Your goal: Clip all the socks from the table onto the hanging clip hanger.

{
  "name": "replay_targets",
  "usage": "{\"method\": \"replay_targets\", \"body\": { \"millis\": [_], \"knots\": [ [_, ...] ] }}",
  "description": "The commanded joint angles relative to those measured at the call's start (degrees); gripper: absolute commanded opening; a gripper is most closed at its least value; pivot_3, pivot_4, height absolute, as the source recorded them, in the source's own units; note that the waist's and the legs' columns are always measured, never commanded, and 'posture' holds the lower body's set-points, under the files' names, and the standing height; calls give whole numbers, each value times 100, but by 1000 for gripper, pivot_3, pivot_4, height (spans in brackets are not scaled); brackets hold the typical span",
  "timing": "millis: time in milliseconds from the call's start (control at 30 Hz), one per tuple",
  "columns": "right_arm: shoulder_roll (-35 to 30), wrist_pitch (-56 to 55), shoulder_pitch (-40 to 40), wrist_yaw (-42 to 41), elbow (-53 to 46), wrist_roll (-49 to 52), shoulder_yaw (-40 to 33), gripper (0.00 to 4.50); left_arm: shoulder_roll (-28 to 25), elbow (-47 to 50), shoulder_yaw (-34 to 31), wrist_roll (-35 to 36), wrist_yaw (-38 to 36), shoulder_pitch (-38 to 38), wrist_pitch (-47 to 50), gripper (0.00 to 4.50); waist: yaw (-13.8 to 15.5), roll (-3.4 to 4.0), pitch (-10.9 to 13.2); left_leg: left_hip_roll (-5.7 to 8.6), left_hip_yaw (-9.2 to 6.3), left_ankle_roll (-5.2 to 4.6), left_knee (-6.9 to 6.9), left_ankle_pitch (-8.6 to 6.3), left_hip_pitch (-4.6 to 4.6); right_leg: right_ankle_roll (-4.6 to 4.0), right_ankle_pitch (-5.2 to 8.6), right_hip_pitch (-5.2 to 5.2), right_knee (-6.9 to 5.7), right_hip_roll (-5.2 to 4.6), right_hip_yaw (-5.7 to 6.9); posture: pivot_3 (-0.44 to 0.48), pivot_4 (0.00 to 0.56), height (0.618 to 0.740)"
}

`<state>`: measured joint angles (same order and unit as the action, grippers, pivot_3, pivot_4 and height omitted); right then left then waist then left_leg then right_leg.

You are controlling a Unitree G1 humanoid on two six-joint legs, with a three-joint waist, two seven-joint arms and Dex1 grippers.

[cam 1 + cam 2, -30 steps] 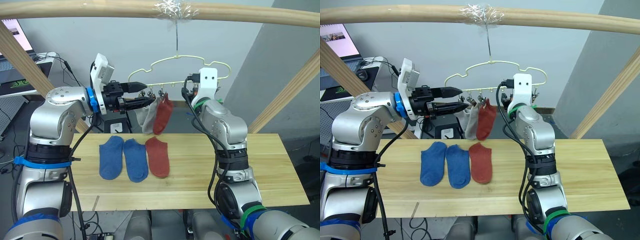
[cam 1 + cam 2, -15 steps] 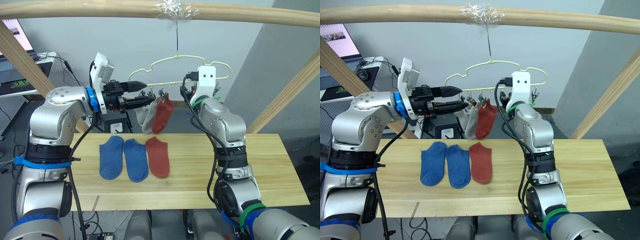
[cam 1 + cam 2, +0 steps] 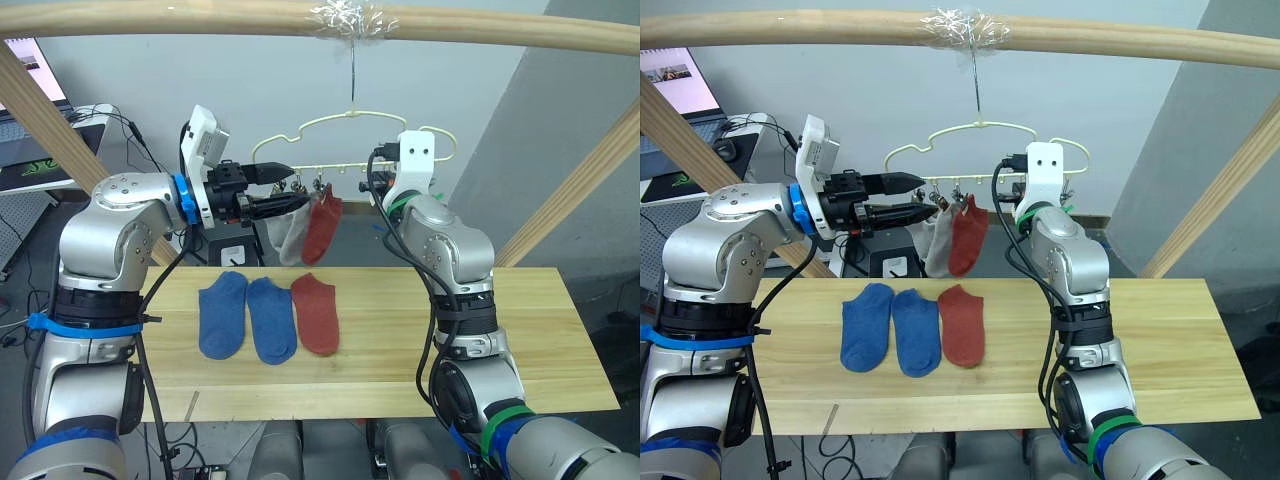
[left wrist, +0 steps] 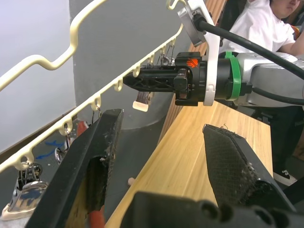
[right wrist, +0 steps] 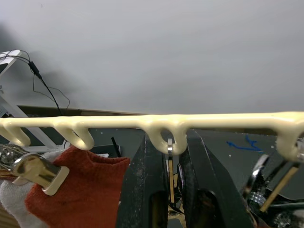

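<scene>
The right claw [image 5: 170, 190] is clamped on a free clip [image 5: 169, 176] of the clip hanger [image 3: 985, 125], just beside the hung rust-red sock [image 3: 968, 233]. The left claw [image 3: 912, 197], fingers apart, is empty. The remaining rust-red sock [image 3: 962, 323] lies lengthwise on the tabletop [image 3: 1160, 340] below the hanger, likely nearer the right arm.

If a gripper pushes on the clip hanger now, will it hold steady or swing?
Likely swing: the clip hanger hangs by one thin hook from the pole. Its wire looks light, so it probably tilts easily. The right gripper, closed around a clip, may steady it.
</scene>
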<state>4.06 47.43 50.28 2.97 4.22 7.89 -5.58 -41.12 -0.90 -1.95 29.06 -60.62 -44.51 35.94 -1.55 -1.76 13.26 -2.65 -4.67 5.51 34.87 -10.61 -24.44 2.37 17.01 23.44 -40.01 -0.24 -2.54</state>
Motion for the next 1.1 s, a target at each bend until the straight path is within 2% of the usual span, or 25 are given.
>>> {"method": "replay_targets", "body": {
  "millis": [33, 267, 367, 467, 600, 767, 1100],
  "knots": [
    [-10, -113, 164, 50, -107, 26, -12, 18, -116, 276, -50, 110, -81, 2, 131, 3033, 0, 0, 0, 0, 0, 0, 0, 0, 0, 0, 0, 0, 0, 0, 0, 116, 174, 740],
    [-21, -55, 156, 63, -166, 68, -35, 18, -380, 718, 382, 127, -304, 229, 857, 3033, 0, 0, 0, 0, 0, 0, 0, 0, 0, 0, 0, 0, 0, 0, -1, 116, 174, 740],
    [-16, -48, 162, 65, -173, 76, -33, 18, -358, 880, 559, -74, -232, 446, 765, 3601, 0, 0, 0, 0, 0, 0, 0, 0, 0, 0, 0, 0, 0, 0, -1, 111, 176, 740],
    [3, -40, 158, 73, -193, 85, -32, 18, -328, 978, 721, -341, -125, 775, 477, 4463, -3, 0, 0, 0, 0, 0, 0, 0, 1, 0, 0, 0, -2, 0, -1, 109, 177, 740],
    [15, -29, 154, 77, -221, 96, -26, 18, -159, 882, 888, -788, 232, 1104, -3, 4485, 5, 1, -1, -1, 0, 0, 0, 0, 2, 0, 0, 0, -2, 0, -2, 106, 180, 740],
    [17, 16, 152, 75, -295, 111, -15, 18, 378, 504, 1124, -1450, 924, 1512, -699, 4485, 16, 1, -1, 0, 2, 0, 2, 0, 1, -1, -1, 0, -2, -1, -3, 97, 181, 740],
    [53, 122, 149, 57, -437, 124, 23, 18, 1385, -1371, 1718, -2797, 2064, 1354, -1734, 4485, 18, 3, -2, 0, 2, -2, 3, 1, 1, -4, -2, 0, -4, 0, -2, 77, 177, 740]
  ]
}}
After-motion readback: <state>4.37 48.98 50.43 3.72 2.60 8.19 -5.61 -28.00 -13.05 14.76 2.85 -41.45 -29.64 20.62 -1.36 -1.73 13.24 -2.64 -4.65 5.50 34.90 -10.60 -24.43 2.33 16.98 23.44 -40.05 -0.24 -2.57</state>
